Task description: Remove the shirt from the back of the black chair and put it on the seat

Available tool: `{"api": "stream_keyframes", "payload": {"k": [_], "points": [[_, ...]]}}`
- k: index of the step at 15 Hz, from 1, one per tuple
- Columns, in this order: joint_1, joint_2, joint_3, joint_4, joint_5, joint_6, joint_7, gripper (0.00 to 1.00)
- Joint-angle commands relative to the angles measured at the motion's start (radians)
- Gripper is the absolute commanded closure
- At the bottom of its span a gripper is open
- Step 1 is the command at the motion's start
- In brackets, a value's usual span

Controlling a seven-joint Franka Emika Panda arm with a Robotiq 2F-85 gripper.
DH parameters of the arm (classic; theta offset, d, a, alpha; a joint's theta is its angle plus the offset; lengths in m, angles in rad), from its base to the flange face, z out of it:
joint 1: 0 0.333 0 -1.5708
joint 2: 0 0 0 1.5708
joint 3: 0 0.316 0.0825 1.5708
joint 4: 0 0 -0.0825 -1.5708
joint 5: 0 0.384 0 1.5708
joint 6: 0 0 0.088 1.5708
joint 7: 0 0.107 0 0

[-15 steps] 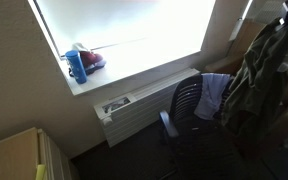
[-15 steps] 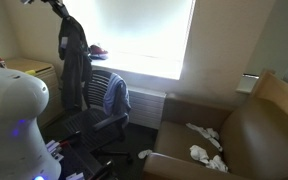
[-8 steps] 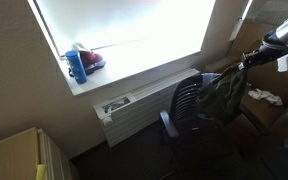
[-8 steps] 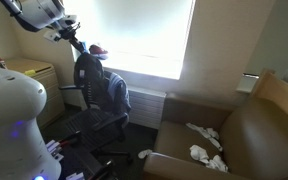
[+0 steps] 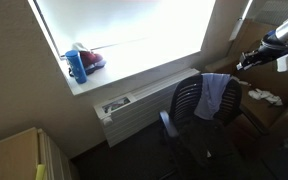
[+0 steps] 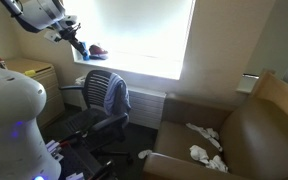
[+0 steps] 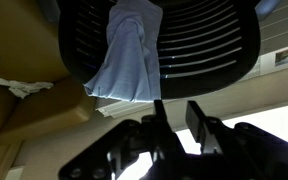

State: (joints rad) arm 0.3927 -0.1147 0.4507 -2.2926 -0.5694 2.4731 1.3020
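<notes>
The black chair stands by the window with its ribbed backrest facing the wrist camera. The blue-grey shirt hangs draped over one side of the backrest top. My gripper hovers in the air above and to the side of the chair, apart from the shirt. Its jaws are open, with bright background showing in the gap and nothing between them. The seat is in deep shadow, and what lies on it cannot be made out.
A blue bottle and a red object sit on the window sill, above a radiator. A tan-brown armchair holds small white cloths. A light wooden cabinet stands low in the corner.
A dark garment that hung from my gripper has dropped down past the chair's backrest and out of sight. The gripper has opened and now holds nothing. The blue-grey shirt has stayed on the backrest.
</notes>
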Motion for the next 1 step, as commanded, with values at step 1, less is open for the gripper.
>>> {"api": "stream_keyframes", "payload": {"k": [1], "points": [[-0.011,-0.001,0.011,0.000,0.005,0.000,-0.004,0.70]]}}
